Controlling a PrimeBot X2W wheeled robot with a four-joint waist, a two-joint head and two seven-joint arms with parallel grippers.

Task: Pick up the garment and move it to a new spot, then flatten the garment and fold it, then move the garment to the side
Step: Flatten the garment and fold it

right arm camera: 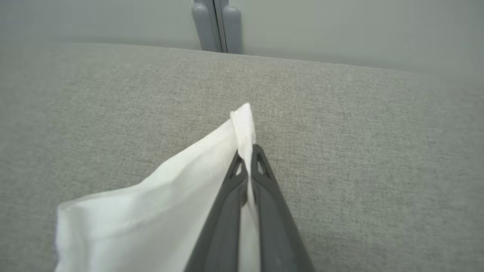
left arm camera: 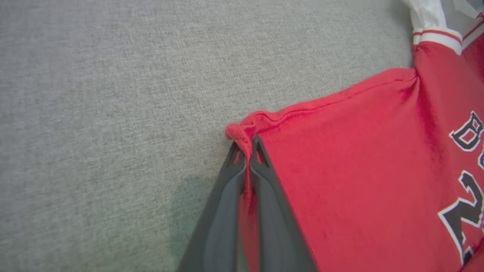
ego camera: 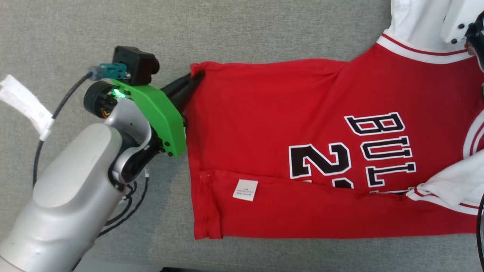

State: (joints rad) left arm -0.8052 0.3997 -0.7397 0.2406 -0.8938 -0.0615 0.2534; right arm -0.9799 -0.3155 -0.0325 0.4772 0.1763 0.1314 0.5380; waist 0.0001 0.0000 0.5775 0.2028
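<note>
- While the garment (ego camera: pixel 302 113) lies spread on the grey surface (ego camera: pixel 113 30), hem toward the robot's left and collar toward its right, both grippers hold it along the far side.
- On the left gripper (left arm camera: pixel 247 145) the jaws are closed on the far hem corner (left arm camera: pixel 238 132). Red cloth is squeezed between the two fingers.
- On the right gripper (right arm camera: pixel 247 151) the jaws are closed on a white edge (right arm camera: pixel 242 121) of the garment. I cannot tell if this is sleeve or shoulder.
- The near long side is already turned over the front. The label (ego camera: pixel 245 190) shows on this flap, and the flap covers the bottom of the number.
- By my judgement the fold step is in hand, and the far long side is the next flap.
- The next move calls for both grippers to lift together, only enough to free the edge. They should then carry it toward the robot and lay it parallel to the first flap.
- Equal pace and light tension are needed, otherwise the edge may sag or the fold may go crooked.
</note>
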